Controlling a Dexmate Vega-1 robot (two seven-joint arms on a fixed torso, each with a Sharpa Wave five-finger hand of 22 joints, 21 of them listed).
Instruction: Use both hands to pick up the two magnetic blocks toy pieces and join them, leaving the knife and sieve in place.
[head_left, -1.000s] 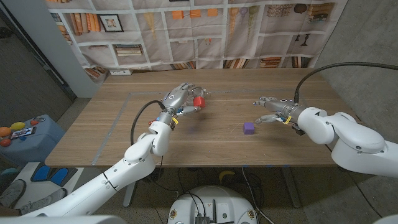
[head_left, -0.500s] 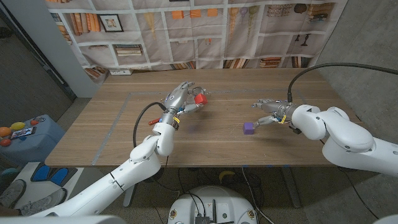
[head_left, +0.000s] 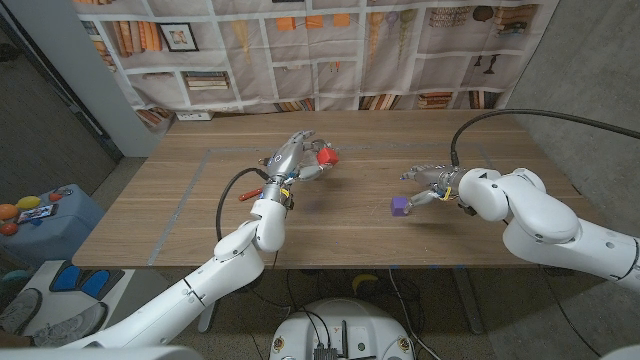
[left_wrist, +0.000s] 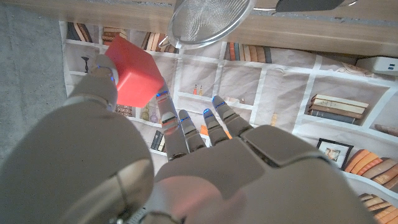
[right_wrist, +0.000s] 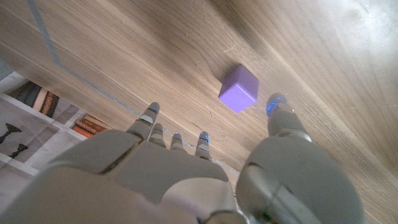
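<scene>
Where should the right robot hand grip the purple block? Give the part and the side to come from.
Pinch two opposite flat side faces of the purple block. Come from its right, where the open right robot hand is already close. It sits flat and alone on the table, so the sides look free.

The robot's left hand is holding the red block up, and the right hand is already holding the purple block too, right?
Not quite. The left hand does hold the red block up. But the purple block lies on the table, and the right hand is open beside it, not holding it. The right wrist view shows the block apart from the fingers.
</scene>
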